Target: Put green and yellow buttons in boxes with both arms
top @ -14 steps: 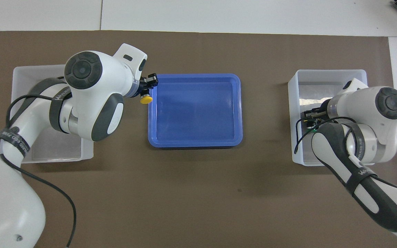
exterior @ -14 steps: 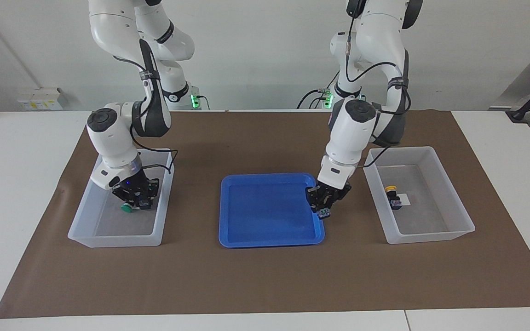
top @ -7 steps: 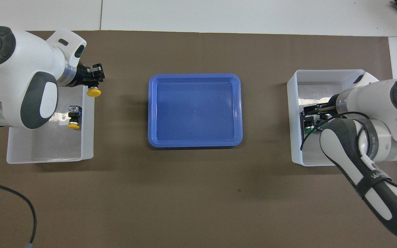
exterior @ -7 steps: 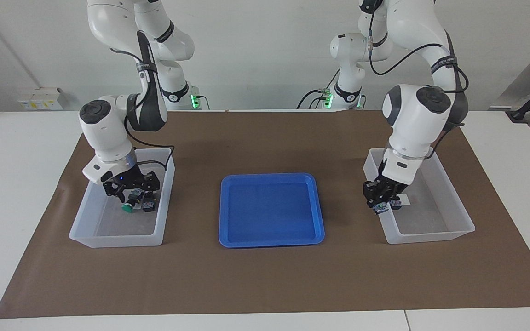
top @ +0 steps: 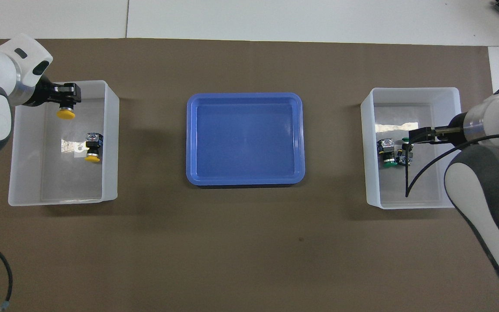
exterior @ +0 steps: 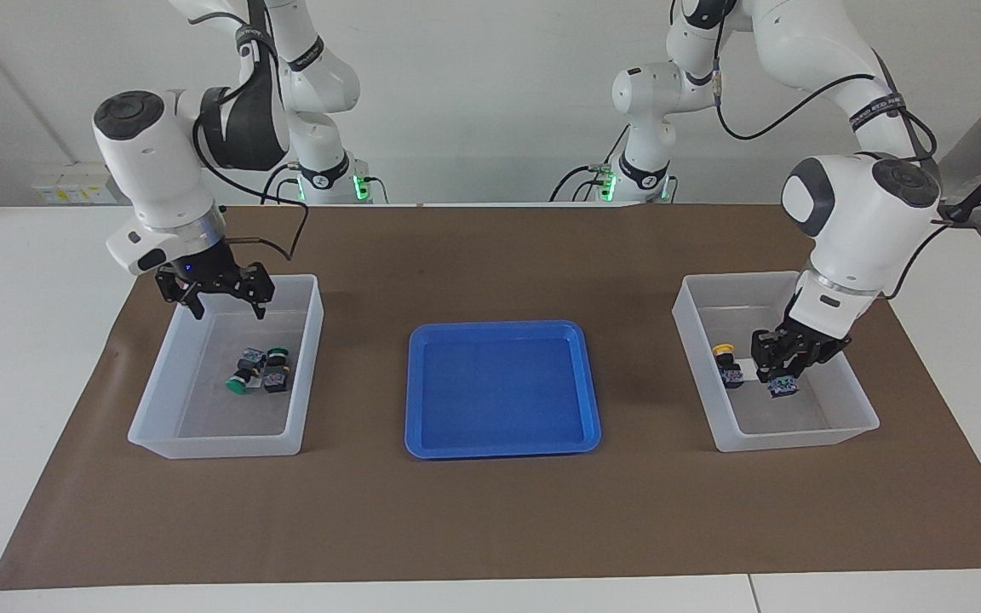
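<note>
At mid-right of the facing view, the left gripper (exterior: 784, 375) hung above the box (exterior: 848, 426) at the left arm's end, clamped on a yellow button (top: 66, 113), with a second yellow button (exterior: 724, 356) lying on the box floor. At upper left, the right gripper (exterior: 216, 294) hovered, fingers spread and empty, above the other box (exterior: 209, 444), directly over two green buttons (exterior: 254, 373) lying together.
</note>
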